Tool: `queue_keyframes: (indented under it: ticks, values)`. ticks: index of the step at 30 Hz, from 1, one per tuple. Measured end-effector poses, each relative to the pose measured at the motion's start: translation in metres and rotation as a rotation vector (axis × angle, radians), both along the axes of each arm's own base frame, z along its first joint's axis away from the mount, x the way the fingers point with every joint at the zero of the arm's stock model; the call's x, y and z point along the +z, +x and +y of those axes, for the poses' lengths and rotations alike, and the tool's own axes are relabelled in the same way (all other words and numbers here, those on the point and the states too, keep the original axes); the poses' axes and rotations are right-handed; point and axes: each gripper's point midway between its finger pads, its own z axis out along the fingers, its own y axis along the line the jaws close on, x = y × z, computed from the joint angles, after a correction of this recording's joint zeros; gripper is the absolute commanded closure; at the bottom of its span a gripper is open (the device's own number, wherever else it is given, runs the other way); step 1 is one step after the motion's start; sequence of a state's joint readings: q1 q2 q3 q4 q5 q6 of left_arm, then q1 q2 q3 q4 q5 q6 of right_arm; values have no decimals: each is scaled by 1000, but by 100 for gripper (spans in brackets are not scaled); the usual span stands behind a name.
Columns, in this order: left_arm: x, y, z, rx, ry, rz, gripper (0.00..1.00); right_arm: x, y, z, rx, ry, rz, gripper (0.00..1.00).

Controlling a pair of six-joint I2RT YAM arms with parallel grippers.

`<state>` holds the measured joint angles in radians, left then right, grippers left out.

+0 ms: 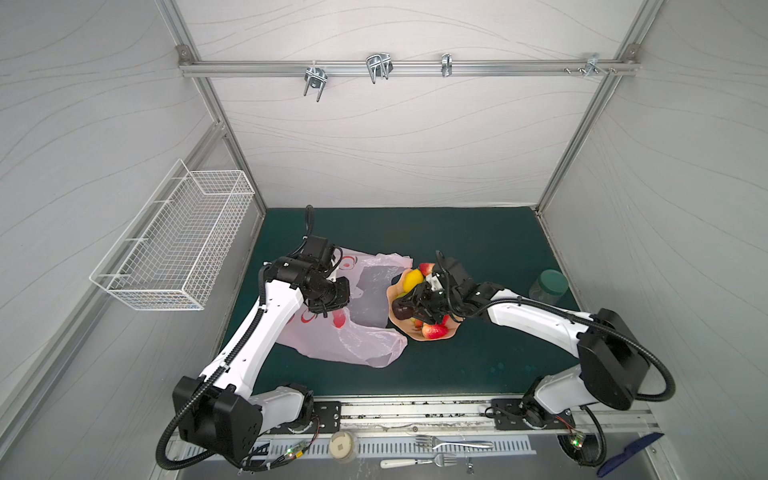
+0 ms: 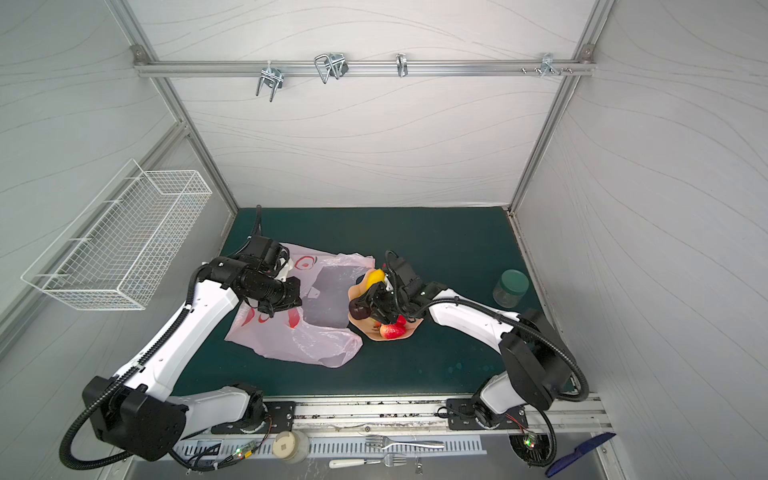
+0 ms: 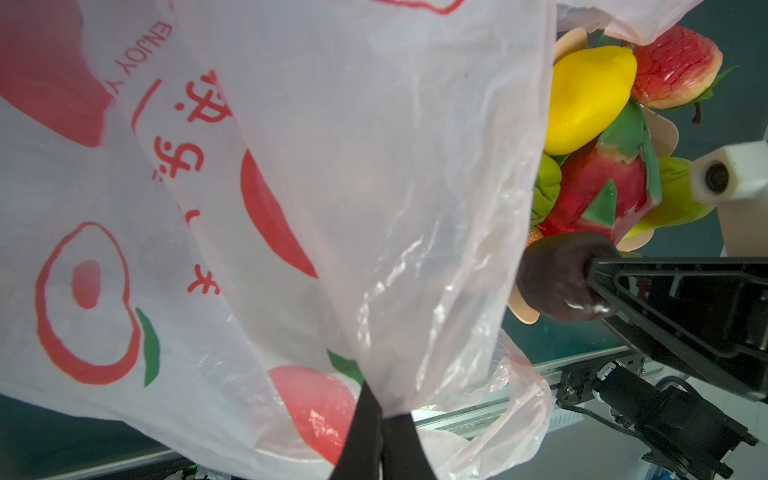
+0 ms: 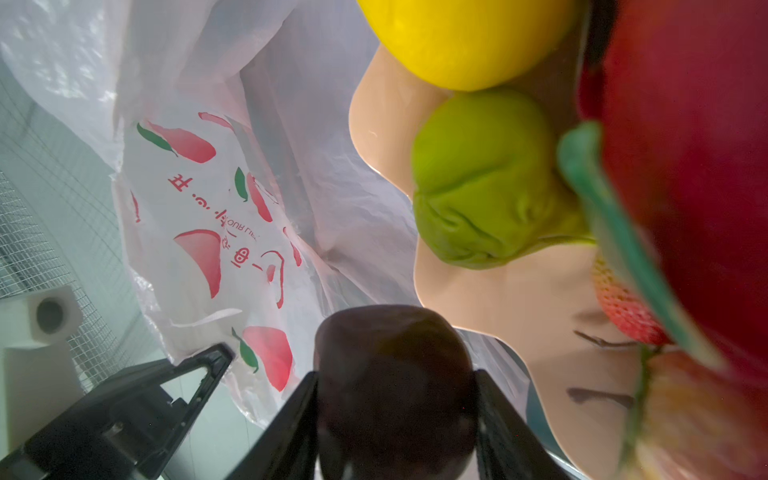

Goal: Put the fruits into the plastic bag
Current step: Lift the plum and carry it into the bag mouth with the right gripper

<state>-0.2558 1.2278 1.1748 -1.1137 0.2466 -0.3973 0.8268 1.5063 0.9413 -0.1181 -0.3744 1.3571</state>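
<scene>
Green mat (image 1: 478,249): one bag (image 1: 365,340), one bowl (image 1: 392,293); left claw (image 3: 382,415) pinches bag, right claw (image 4: 395,374) grips one purple fruit (image 4: 390,332).

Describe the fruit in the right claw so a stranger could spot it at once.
On the green mat, find the peach scalloped bowl beside the pink plastic bag. At its bag-side edge the right claw grips a round fruit. It alone is dark purple, nearly black, unlike the yellow lemon and red strawberries nearby.
</scene>
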Motion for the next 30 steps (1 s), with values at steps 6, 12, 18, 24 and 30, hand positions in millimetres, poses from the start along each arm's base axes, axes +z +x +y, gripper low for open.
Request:
queue_keyframes:
  ticks: [6,12,18,24,30]
  values:
    - [4,0,-1,-2,-12,-16,100,11,7,34,31,45,-15,77]
    - [7,2,-4,-1,-30,-26,100,3,6,62,54,72,21,78]
    - [9,3,-6,-1,-39,-32,100,-6,-4,91,98,79,59,78]
    - [12,3,-8,2,-56,-38,100,-3,-8,115,132,112,67,78]
    - [16,4,-9,-1,-68,-55,100,-17,-6,133,148,126,104,78]
